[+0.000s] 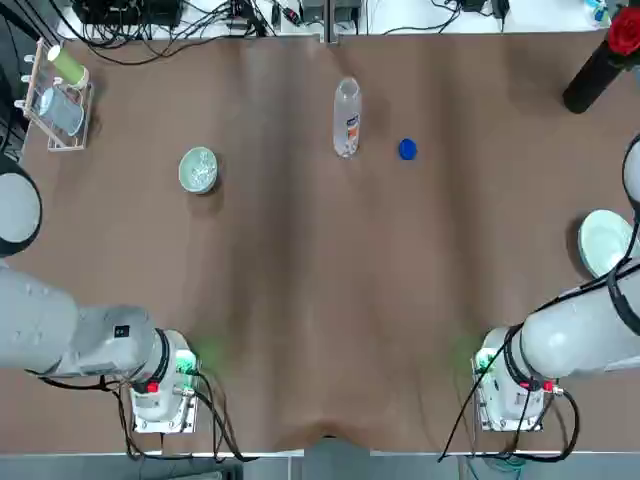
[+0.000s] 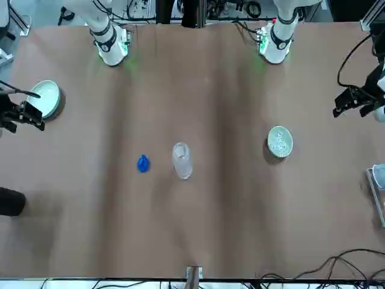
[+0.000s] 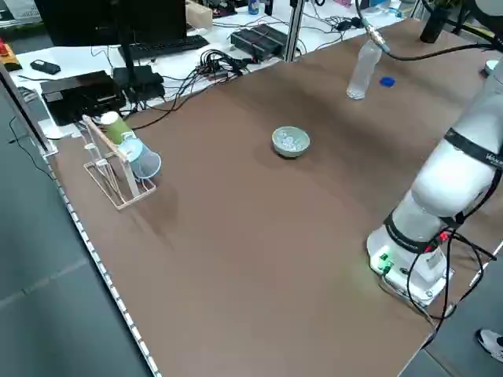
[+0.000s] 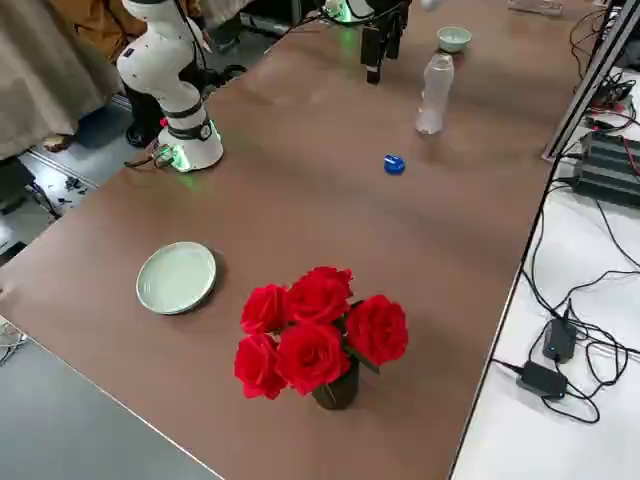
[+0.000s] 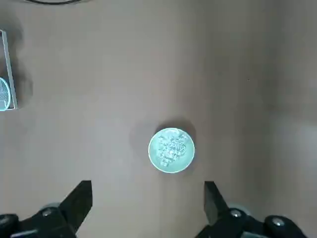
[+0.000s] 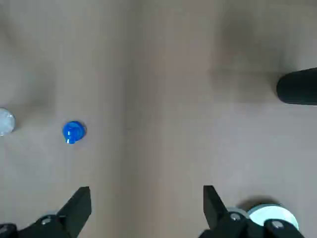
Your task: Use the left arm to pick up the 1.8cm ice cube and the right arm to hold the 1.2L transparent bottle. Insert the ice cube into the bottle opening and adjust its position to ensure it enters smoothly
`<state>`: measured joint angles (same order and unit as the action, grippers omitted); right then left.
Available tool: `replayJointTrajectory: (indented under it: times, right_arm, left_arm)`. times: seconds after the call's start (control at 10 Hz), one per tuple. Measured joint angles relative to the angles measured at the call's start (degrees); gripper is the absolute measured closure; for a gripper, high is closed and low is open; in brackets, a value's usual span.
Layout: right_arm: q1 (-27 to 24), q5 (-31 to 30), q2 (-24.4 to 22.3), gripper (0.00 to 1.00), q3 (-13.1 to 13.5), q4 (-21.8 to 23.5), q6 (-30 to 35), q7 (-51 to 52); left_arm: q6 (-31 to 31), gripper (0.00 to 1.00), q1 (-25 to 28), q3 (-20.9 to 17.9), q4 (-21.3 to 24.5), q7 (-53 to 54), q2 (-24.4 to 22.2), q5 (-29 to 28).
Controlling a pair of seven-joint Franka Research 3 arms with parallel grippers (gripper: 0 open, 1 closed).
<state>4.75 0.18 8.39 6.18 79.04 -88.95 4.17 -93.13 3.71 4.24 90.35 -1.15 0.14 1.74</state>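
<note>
A robotics lab: two white arms bolted to a brown-covered table (image 1: pixel 300 300), with tangled cables (image 1: pixel 150 35), power bricks (image 4: pixel 545 380) and a keyboard (image 3: pixel 161 49) on benches around it.

At upper right we see the bottle (image 3: pixel 362 69) upright, a blue cap (image 3: pixel 387 81) beside it; the green bowl (image 3: pixel 291 141) sits centre-frame, a cup rack (image 3: pixel 118 169) at left.

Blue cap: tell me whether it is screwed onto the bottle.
No. In the top view the blue cap lies on the table beside the bottle, apart from it.
</note>
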Motion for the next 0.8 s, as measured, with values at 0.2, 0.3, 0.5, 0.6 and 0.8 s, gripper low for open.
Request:
replayJointTrajectory:
  times: [0.2, 0.3, 0.5, 0.6, 0.8]
  right_arm:
    - [-0.23, 0.0, 0.0, 0.0, 0.03, 0.0, 0.0, 0.0]
    - [-0.4, 0.0, 0.0, 0.0, 0.03, 0.0, 0.0, 0.0]
    - [-0.42, 0.03, 0.0, 0.0, -0.02, 0.0, 0.0, 0.0]
    - [-0.35, 0.18, 0.01, 0.0, -0.2, 0.01, -0.03, 0.05]
    - [0.16, 6.14, 1.19, 0.0, -0.54, 0.37, -0.7, 0.53]
  left_arm:
    - [0.0, 0.01, 0.0, 0.12, 0.01, -0.04, 0.0, 0.0]
    - [0.0, 0.01, 0.0, 0.16, 0.01, -0.59, 0.0, 0.0]
    - [0.0, 0.01, 0.01, 0.16, 0.15, -1.28, 0.06, 0.0]
    - [-0.1, 0.02, 0.04, 0.15, 0.3, -1.33, 0.12, 0.0]
    - [-0.38, 0.02, 0.07, 0.13, 1.06, -1.34, 0.18, 0.0]
